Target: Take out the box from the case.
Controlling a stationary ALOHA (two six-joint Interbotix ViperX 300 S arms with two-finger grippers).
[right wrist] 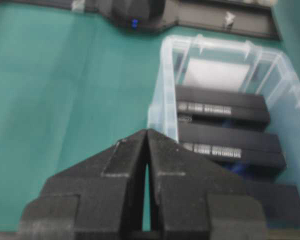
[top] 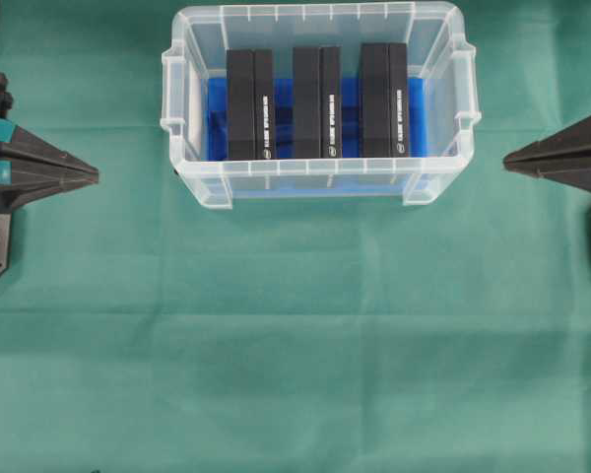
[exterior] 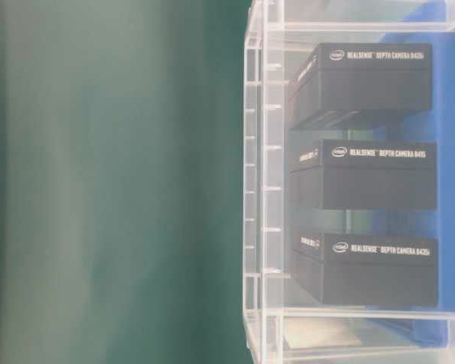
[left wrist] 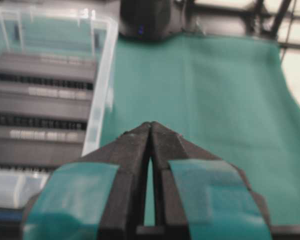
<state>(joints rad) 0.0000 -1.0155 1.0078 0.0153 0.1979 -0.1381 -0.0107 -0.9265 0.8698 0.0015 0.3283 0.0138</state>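
The case [top: 317, 182] is a clear plastic bin with a blue floor, standing at the top middle of the green cloth. Three black boxes stand side by side in it: a left box [top: 250, 104], a middle box [top: 316, 102] and a right box [top: 384, 100]. They also show through the case wall [exterior: 262, 189] in the table-level view, the middle box [exterior: 364, 174] among them. My left gripper [top: 96, 174] is shut and empty, left of the case, tips together [left wrist: 150, 124]. My right gripper [top: 506, 163] is shut and empty, right of the case, its tips [right wrist: 147, 131] closed.
Green cloth [top: 295, 355] covers the whole table in front of the case. A dark device with a blue light [left wrist: 142, 20] sits at the far table edge in the left wrist view; the right wrist view shows a similar dark device [right wrist: 132, 15].
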